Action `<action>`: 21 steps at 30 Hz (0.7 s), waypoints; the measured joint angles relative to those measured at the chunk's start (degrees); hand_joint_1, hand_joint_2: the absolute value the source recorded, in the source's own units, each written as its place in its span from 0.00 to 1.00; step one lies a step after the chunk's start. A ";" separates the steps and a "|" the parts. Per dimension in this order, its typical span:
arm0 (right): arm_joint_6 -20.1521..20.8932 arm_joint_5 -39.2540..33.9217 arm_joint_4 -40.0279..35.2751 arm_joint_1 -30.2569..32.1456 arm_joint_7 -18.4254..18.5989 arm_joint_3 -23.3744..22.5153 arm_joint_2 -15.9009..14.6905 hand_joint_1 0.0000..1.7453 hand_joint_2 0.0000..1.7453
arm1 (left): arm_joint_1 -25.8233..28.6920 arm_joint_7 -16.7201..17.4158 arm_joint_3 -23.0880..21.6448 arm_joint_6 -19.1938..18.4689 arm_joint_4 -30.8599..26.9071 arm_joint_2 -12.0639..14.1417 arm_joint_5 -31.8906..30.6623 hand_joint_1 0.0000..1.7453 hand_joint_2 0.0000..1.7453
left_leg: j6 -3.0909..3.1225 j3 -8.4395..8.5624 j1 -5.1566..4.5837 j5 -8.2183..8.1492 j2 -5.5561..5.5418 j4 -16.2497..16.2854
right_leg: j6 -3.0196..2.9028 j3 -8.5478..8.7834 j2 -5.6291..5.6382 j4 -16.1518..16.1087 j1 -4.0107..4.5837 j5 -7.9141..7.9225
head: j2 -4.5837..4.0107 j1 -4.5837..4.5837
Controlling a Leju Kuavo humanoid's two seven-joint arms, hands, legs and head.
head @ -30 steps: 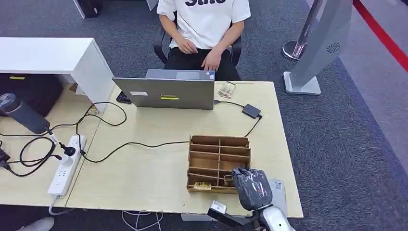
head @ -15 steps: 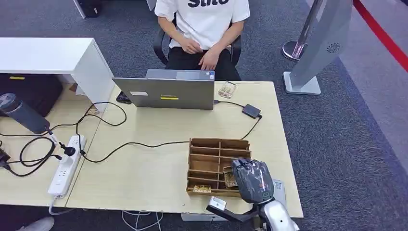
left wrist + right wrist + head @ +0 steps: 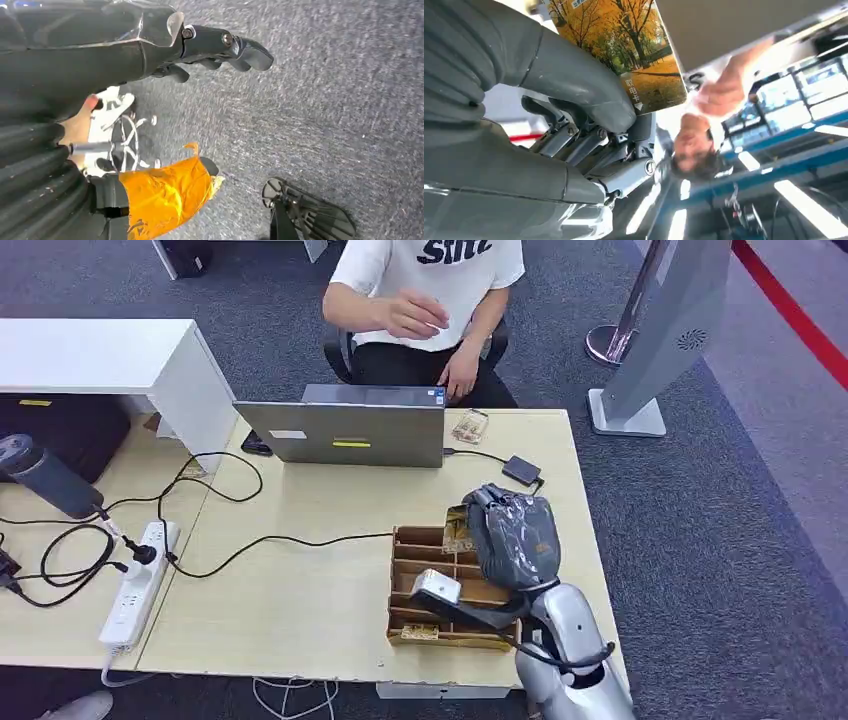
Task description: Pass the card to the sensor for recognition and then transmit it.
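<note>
Right robot hand (image 3: 512, 537) clamped card (image 3: 624, 55) between thumb and fingers, raised above cardboard organiser (image 3: 430, 585) on table (image 3: 320, 590). Small black power adapter lay near, beyond organiser, cabled to laptop (image 3: 345, 432). Left robot hand (image 3: 150, 45) hung over floor, fingers apart, empty. Risk: card held near one edge might pivot or slip on lowering, missing sensor; hand might snag cable.
</note>
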 joint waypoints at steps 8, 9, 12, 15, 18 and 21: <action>6.16 -3.91 18.32 -20.29 6.27 -4.16 5.95 1.00 1.00 | -0.78 -0.74 -2.71 -1.42 0.00 0.61 -4.03 0.00 1.00 | -0.08 0.01 0.01 0.18 -0.03 0.01 | -0.11 -0.02 -0.01 0.05 0.00 0.11 | 0.00 0.00; 6.22 -3.62 20.44 -21.97 6.95 -4.68 6.43 1.00 1.00 | -0.78 -0.76 -2.97 -1.57 0.00 0.66 -4.40 0.00 1.00 | -0.08 0.01 0.01 0.18 -0.03 0.01 | -0.11 -0.02 -0.01 0.05 0.00 0.12 | 0.00 0.00; 6.16 -2.47 26.10 -26.37 8.59 -6.18 7.76 1.00 1.00 | -0.79 -0.76 -3.50 -1.73 0.00 0.66 -5.16 0.00 1.00 | -0.08 0.00 0.01 0.18 -0.03 0.01 | -0.11 -0.04 -0.01 0.04 0.00 0.11 | 0.00 0.00; 6.02 -1.85 29.63 -28.94 9.07 -7.28 8.88 1.00 1.00 | -0.79 -0.76 -3.91 -1.79 0.00 0.66 -5.51 0.00 1.00 | -0.09 -0.02 0.01 0.17 -0.05 0.01 | -0.11 -0.07 -0.01 0.04 0.00 0.11 | 0.00 0.00; 6.55 -6.30 31.23 -30.01 6.09 -8.50 9.65 0.00 1.00 | -0.80 -0.76 -4.26 -1.86 0.00 0.66 -5.91 0.00 1.00 | -0.10 -0.05 0.01 0.16 -0.05 0.00 | -0.11 -0.11 -0.01 0.03 0.00 0.10 | 0.00 0.02; 11.96 -19.05 32.13 -30.63 0.12 -9.27 10.17 0.00 1.00 | -0.91 -0.83 -4.31 -1.92 0.00 0.66 -6.19 0.00 1.00 | -0.10 -0.05 0.01 0.15 -0.03 0.00 | -0.11 -0.13 0.03 0.03 0.00 0.10 | 0.00 0.00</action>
